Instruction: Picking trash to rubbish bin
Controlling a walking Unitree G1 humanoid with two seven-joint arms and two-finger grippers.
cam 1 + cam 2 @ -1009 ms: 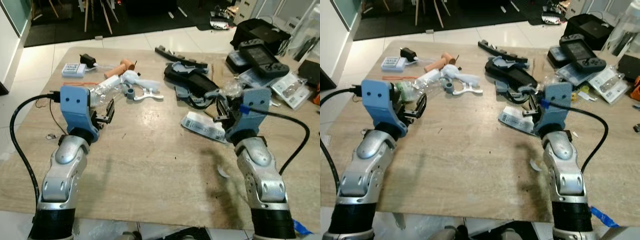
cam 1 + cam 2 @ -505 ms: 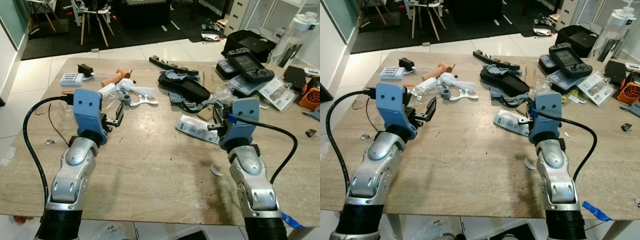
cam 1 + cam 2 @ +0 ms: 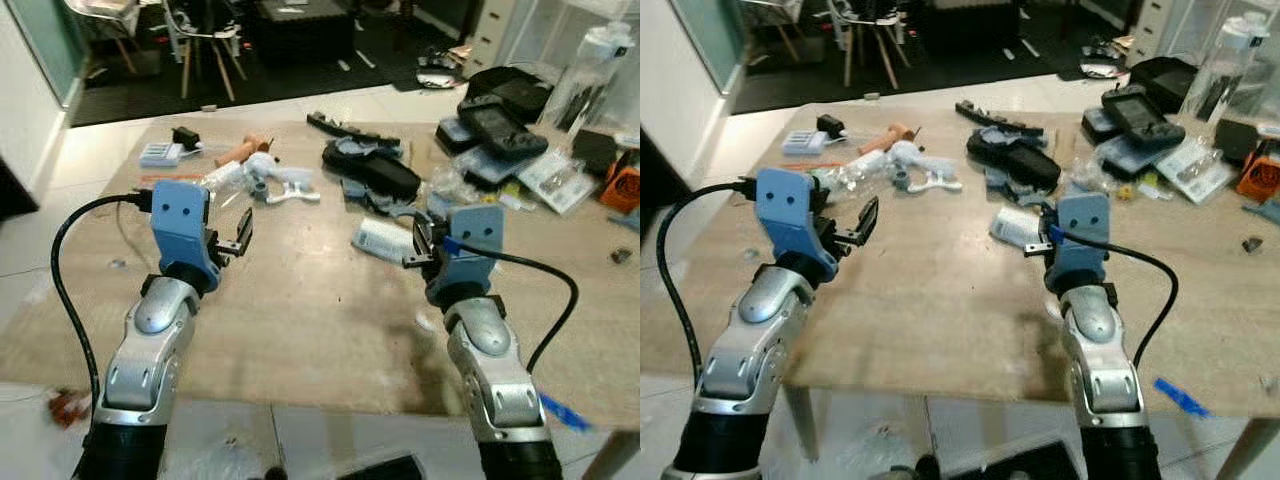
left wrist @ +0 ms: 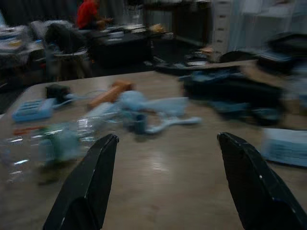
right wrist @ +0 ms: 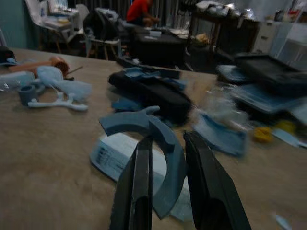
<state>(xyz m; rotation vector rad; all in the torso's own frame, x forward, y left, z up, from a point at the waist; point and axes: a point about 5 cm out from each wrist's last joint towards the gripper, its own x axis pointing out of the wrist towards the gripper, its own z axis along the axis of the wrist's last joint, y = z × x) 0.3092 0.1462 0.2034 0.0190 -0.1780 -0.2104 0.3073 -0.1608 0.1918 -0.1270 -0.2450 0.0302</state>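
My right gripper (image 5: 165,191) is shut on a curved grey-blue plastic piece (image 5: 160,139) and hovers over the wooden table (image 3: 300,310), just short of a white printed packet (image 3: 378,235). My left gripper (image 3: 240,232) is open with nothing between its fingers (image 4: 91,182), held above the table's left half. A crushed clear plastic bottle (image 4: 53,143) lies beyond it and slightly to its left, next to a pale blue-white gun-shaped tool (image 3: 275,180).
A black case (image 3: 375,175), a handheld game console (image 3: 500,125), packets and a clear water bottle (image 3: 590,70) crowd the table's far right. A small white box (image 3: 160,153) and an orange tube (image 3: 240,152) lie far left. The near table edge (image 3: 300,405) and floor lie below.
The whole picture has shifted: the camera has drawn back, so more of the floor below the table's near edge now shows. Both arms keep much the same pose.
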